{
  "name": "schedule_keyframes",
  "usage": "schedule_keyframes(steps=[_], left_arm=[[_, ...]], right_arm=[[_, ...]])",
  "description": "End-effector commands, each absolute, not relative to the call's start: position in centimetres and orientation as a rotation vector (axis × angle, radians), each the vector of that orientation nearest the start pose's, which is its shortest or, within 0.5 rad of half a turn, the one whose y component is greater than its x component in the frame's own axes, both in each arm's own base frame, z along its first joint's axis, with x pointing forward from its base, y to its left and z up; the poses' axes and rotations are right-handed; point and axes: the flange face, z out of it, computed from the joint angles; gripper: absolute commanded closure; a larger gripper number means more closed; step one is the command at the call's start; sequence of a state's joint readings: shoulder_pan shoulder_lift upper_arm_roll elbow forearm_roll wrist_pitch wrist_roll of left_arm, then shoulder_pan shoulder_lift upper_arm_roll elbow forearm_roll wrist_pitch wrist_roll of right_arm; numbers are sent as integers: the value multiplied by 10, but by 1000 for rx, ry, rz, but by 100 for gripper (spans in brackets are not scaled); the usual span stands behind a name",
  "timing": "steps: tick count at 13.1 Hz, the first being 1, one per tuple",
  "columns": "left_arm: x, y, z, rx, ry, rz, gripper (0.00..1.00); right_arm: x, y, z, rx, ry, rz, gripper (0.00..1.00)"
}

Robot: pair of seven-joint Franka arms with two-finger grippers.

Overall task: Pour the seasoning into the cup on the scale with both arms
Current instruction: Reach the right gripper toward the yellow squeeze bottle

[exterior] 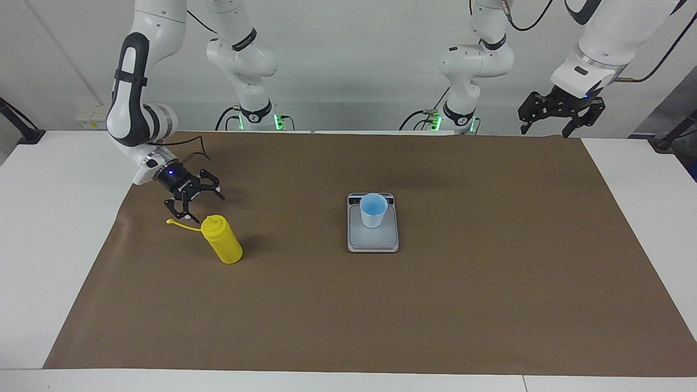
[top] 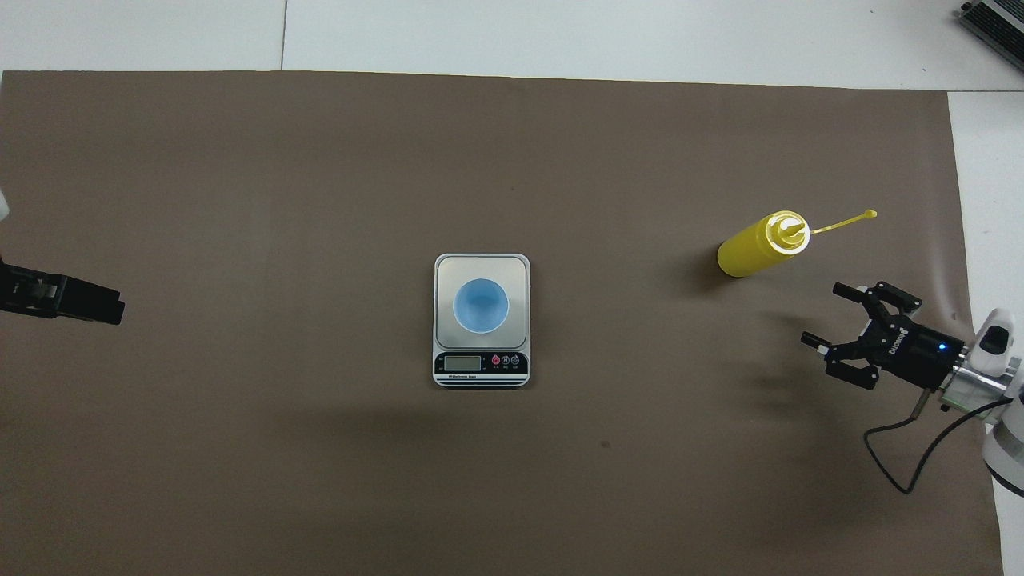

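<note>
The yellow seasoning bottle (exterior: 222,239) stands upright on the brown mat toward the right arm's end of the table, its cap strap (exterior: 182,225) sticking out sideways. It also shows in the overhead view (top: 756,244). My right gripper (exterior: 196,208) is open and empty, low over the mat just on the robots' side of the bottle's top, not touching it; it also shows in the overhead view (top: 824,314). The pale-blue cup (exterior: 373,210) (top: 481,305) stands on the scale (exterior: 373,242) (top: 481,376) at mid-table. My left gripper (exterior: 544,129) waits open, raised over the mat's edge at the left arm's end; only its tip (top: 80,302) shows from overhead.
A brown mat (exterior: 435,305) covers most of the white table (exterior: 49,218). The scale's display strip (top: 480,362) faces the robots. A black cable (top: 912,464) trails from the right wrist.
</note>
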State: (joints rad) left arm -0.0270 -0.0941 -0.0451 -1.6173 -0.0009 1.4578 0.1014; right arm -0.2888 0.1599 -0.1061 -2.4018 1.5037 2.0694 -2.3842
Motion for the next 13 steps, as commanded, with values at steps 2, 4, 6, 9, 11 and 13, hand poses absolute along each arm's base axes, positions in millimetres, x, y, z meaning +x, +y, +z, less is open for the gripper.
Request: schedule_keyframes(steps=[2,4,6,9,11,13], left_arm=[[504,-23,644,-3135,334,91,0],[504,-24,644,-3136,322,91,0],[503,-24,644,-3136,322,94,0],[504,-22,647,-3139,311,98,0],[505,-15,647,-3167,280,82,0],[510,-20,649,-3210,193,40,0]], right_arm=[[489,-132,242,-2098,-897,-1332,0],[502,-128,245,-2121,-865,-1331,0],[512,-114,247,-2128,-804,-1349,0],[532,-105,254,-2125,-746,-1322,0],[542,-109,262,-2139,-752,-1342,0],[549,-104,263,-2151,-704,-1334,0]])
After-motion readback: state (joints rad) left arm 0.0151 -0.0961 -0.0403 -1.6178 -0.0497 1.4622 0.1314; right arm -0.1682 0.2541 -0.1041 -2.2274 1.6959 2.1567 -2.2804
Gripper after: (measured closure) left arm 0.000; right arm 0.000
